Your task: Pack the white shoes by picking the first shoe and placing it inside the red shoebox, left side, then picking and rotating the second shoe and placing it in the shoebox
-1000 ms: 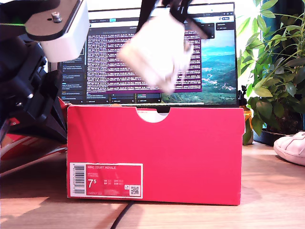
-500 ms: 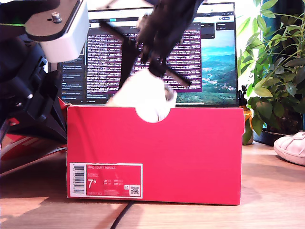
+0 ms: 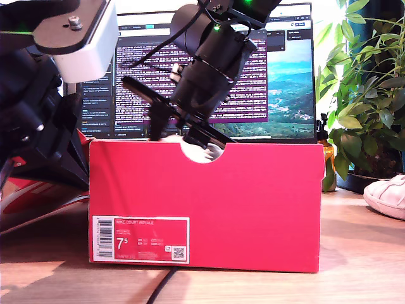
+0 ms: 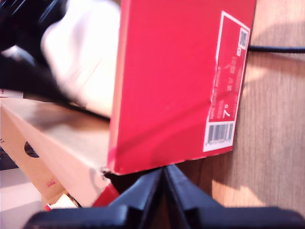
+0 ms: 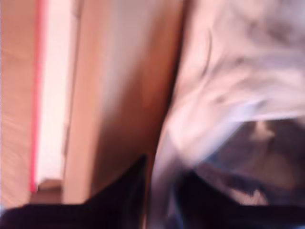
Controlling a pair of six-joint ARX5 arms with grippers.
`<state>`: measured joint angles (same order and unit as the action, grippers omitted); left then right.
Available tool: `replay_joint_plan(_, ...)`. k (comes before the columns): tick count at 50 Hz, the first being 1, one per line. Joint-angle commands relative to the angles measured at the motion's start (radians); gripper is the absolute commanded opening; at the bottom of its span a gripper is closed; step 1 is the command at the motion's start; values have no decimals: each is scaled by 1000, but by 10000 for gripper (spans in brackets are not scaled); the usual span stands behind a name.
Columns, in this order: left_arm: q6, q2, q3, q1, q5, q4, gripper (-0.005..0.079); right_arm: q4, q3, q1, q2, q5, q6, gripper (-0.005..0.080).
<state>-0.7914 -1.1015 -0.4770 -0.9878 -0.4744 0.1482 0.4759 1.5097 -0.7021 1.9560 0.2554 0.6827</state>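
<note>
The red shoebox [image 3: 205, 206] stands open in the middle of the wooden table, its size label facing the exterior camera. My second gripper [image 3: 190, 134] reaches down into it from above. One white shoe [image 3: 206, 152] shows through the half-round notch. In the blurred second wrist view the same shoe [image 5: 228, 81] lies against the box's brown inner wall, with the dark fingers [image 5: 119, 191] closed on its edge. The other white shoe [image 3: 387, 195] lies at the exterior view's right edge. My first gripper [image 4: 164, 174] is shut and empty, hovering outside a corner of the shoebox [image 4: 176, 81].
The first arm [image 3: 38, 120] fills the exterior view's left, close to the camera. A red lid-like piece [image 3: 28, 190] lies under it. A monitor [image 3: 285, 82] stands behind the box, and a plant [image 3: 364, 95] at the exterior view's right. A black cable [image 3: 161, 288] runs under the box front.
The second arm has come down with the white shoe, from high above the box to inside it. The shoe now shows only through the notch. The first arm has stayed put.
</note>
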Motion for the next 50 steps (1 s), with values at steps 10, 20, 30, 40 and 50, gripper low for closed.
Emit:
replay_joint_plan(10, 7, -5, -5, -1, -4, -15, -16, 105, 95, 10, -30, 3, -60, 396)
replay_joint_plan(20, 7, -5, -5, -1, 0, -15, -16, 345, 245, 58, -39, -4, -162, 396)
replay_joint_plan(30, 7, -5, -5, -1, 3, -15, -16, 597, 366, 144, -44, -4, -193, 396)
replay_joint_plan(40, 7, -5, -5, -1, 3, -15, -16, 779, 385, 258, -44, -109, -187, 398)
replay_joint_plan(50, 7, -5, -5, -1, 3, -15, -16, 875, 385, 313, -45, -345, -60, 399)
